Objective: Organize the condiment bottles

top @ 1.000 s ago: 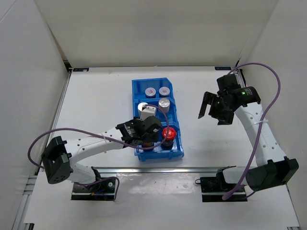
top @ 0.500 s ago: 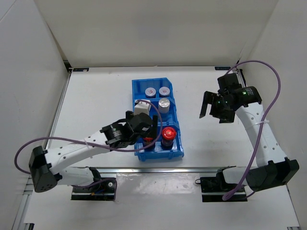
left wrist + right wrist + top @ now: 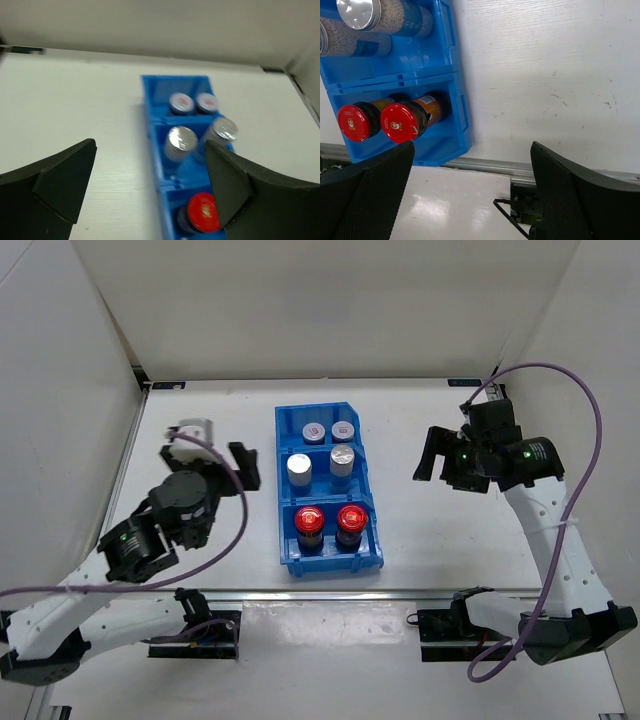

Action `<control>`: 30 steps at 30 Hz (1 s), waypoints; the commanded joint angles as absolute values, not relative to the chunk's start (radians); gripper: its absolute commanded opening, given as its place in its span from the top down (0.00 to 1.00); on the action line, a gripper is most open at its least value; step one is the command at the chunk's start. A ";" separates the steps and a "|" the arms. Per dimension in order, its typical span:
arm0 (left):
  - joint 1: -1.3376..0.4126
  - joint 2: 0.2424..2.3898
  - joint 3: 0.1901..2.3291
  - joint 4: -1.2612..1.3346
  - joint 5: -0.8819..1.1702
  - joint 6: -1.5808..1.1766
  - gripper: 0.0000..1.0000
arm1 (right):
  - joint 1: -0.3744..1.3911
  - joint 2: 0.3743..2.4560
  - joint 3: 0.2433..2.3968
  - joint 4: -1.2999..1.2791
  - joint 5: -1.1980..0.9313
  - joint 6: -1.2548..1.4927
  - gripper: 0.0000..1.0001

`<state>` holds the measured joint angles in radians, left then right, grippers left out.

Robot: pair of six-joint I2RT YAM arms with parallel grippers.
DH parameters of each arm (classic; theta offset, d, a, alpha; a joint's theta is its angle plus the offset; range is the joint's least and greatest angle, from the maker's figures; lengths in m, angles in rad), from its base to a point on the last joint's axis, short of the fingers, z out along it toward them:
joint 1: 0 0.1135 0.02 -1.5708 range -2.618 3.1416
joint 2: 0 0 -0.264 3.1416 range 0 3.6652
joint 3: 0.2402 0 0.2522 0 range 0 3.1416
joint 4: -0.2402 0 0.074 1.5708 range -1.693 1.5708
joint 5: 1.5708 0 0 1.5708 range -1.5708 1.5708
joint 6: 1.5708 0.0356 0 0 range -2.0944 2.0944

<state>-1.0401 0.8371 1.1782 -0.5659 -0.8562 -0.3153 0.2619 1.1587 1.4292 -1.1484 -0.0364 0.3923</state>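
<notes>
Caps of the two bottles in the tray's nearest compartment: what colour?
Both caps are red; the right wrist view shows them best.

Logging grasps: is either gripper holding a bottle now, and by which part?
Nothing is held: left gripper and right gripper both stand open and empty.

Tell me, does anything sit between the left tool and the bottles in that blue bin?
Nothing visible does. Only bare white table lies between the open left tool and the blue bin. The bin's own side wall is all that stands in front of the six condiment bottles.
</notes>
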 commanded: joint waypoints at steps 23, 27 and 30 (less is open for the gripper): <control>-0.574 0.863 1.114 -0.649 -0.963 -0.256 0.00 | 0.256 1.164 1.437 -1.098 0.020 0.377 0.00; -0.574 0.876 1.066 -0.600 -1.071 -0.287 0.00 | 0.256 1.164 1.428 -1.098 0.041 0.377 0.00; -0.534 0.876 1.010 -0.591 -1.120 -0.408 0.00 | 0.256 1.164 1.419 -1.098 0.052 0.368 0.00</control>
